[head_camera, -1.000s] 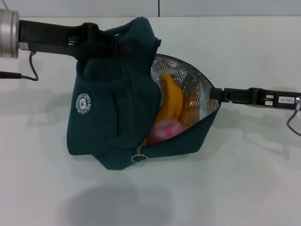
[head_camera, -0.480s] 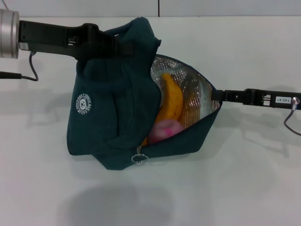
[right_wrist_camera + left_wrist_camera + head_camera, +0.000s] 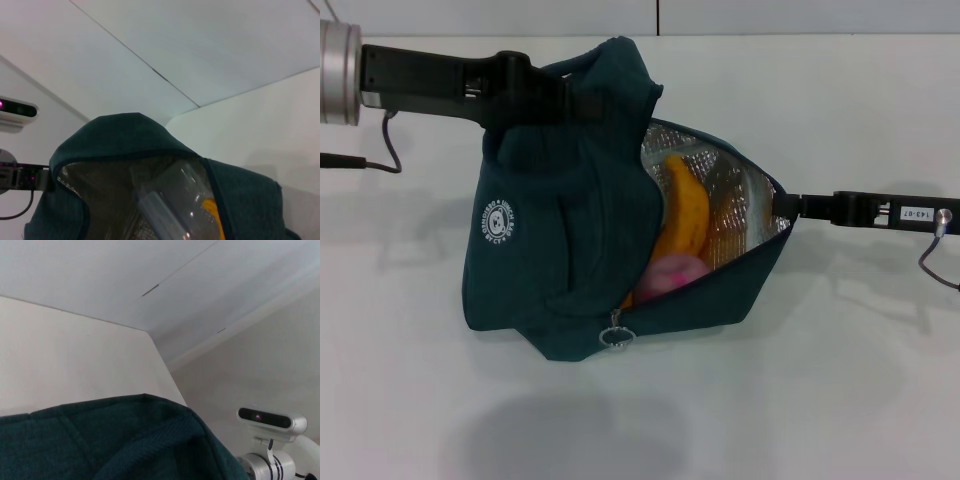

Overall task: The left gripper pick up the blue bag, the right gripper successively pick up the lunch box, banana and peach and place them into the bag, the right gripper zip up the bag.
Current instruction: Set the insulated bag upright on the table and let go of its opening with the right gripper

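1. While the left gripper [image 3: 535, 95] grips the blue bag [image 3: 550, 250] by its upper fold, you see banana [image 3: 685, 215] and peach [image 3: 675, 275] inside. The right gripper [image 3: 790, 205] pinches the mouth's rim; the risk is that rim slipping free as it pulls.
2. Left wrist view: bag fabric shows only at the bottom.
3. Right wrist view: the lunch box [image 3: 175, 200] sits inside the lining.

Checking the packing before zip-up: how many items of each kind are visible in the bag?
Banana: 1
Peach: 1
Clear lunch box: 1
Total: 3, inside the blue bag, whose mouth is open.
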Available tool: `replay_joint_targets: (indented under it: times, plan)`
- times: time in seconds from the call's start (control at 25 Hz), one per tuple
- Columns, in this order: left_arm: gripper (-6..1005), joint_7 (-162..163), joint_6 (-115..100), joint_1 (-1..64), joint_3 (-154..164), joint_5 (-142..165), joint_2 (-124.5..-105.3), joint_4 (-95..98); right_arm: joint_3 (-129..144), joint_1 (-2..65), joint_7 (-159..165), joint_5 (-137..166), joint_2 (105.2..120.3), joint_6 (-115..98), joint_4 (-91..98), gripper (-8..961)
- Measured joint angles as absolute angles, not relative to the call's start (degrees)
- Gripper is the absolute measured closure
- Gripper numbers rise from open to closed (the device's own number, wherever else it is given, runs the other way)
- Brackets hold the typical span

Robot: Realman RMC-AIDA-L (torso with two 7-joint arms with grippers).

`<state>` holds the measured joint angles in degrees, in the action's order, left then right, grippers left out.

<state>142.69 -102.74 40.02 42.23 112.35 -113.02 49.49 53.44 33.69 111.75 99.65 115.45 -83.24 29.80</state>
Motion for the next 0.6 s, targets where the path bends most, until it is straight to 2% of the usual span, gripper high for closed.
replay_joint_targets:
  times: [0.32,0.6]
  plan:
    - [964,142.6,-103.1,39.9,42.3,112.2,-113.02,49.5,53.0,33.3,109.1,97.5,115.48,-85.2,30.2,946]
    - [964,142.7,-105.7,40.5,42.3,110.8,-113.02,49.5,52.7,32.1,106.7,91.9,115.04,-89.8,33.4,939]
